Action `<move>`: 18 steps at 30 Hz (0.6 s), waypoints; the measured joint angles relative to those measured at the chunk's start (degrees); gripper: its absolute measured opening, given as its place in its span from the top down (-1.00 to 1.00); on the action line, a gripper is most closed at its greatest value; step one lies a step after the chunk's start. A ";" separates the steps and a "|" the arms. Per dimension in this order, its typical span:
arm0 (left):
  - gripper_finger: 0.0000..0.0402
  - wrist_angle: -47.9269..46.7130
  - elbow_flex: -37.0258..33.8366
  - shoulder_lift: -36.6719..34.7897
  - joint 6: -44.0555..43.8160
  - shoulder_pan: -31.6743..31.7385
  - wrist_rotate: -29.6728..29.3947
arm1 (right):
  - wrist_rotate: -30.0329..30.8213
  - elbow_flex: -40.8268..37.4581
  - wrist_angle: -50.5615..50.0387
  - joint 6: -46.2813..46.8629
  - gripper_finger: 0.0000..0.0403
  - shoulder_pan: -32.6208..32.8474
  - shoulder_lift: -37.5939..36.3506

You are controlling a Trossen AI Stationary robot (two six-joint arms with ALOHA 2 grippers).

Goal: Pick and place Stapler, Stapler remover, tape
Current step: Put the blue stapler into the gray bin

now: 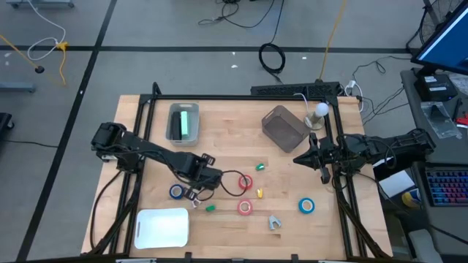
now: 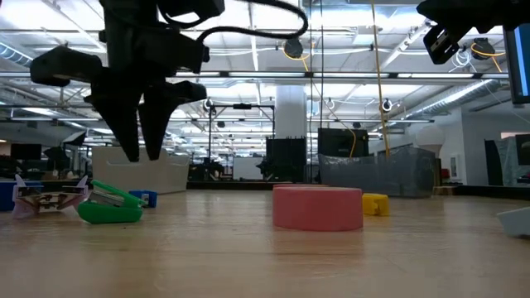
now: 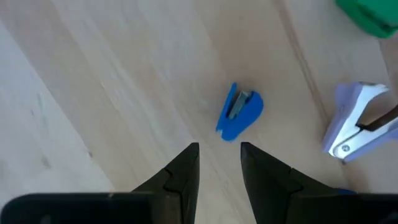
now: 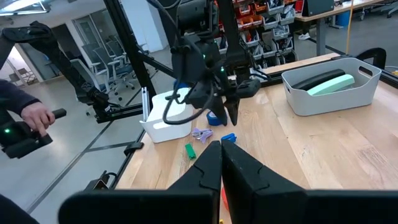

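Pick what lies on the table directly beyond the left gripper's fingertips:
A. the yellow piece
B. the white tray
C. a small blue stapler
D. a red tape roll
C: in the left wrist view the small blue stapler lies just beyond the left gripper, whose fingers stand apart, holding nothing.

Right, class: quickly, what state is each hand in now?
Left hand: open, empty, above the blue stapler.
Right hand: closed, empty.
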 joint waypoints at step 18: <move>0.40 5.64 -4.35 0.00 10.11 0.45 5.56 | 0.09 0.00 0.01 0.67 0.98 0.00 -0.01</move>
